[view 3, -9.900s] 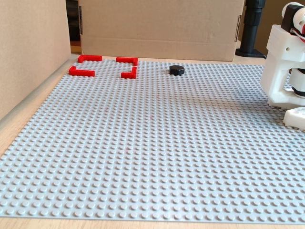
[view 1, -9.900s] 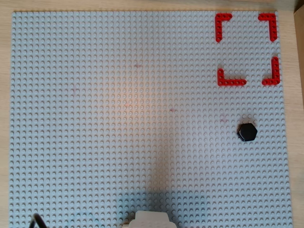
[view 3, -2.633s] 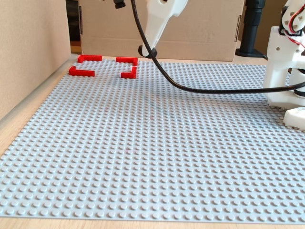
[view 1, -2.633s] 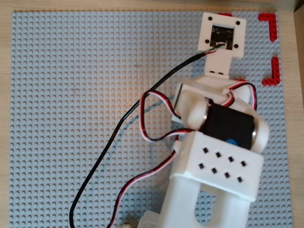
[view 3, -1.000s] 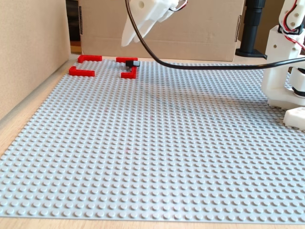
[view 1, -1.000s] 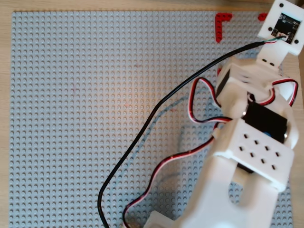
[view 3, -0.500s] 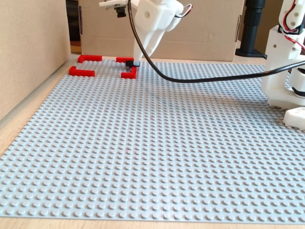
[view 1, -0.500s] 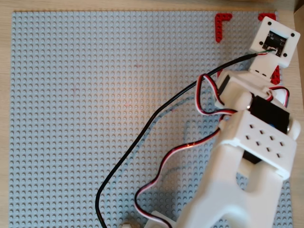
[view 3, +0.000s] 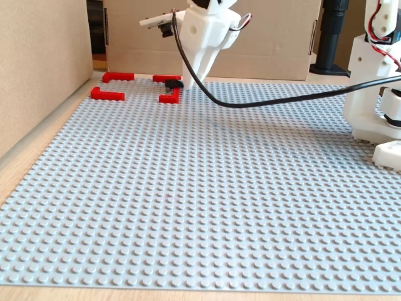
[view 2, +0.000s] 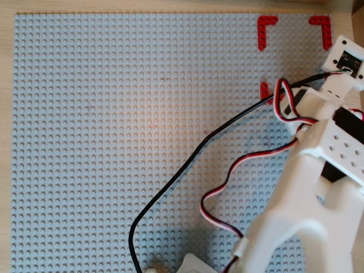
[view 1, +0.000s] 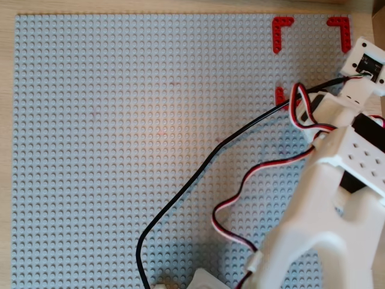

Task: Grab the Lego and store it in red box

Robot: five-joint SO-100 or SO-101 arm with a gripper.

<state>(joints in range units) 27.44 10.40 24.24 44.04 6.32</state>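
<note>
In the fixed view the red box shows as four red corner brackets (view 3: 106, 95) at the far left of the grey baseplate (view 3: 200, 200). The small black Lego (view 3: 173, 83) sits low between the two right-hand brackets, right at the tip of my gripper (view 3: 187, 85). The white gripper points down over that side of the box. I cannot tell whether its jaws are shut on the piece or apart. In both overhead views the arm (view 1: 337, 180) (view 2: 318, 170) covers the gripper, the Lego and part of the red box (view 1: 281, 29) (view 2: 266, 27).
Cardboard walls (view 3: 44, 63) stand left of and behind the plate in the fixed view. The arm's base (view 3: 376, 94) stands at the right edge. A black cable (view 1: 198, 174) and a red-white cable (view 1: 264, 171) hang across the plate's right half.
</note>
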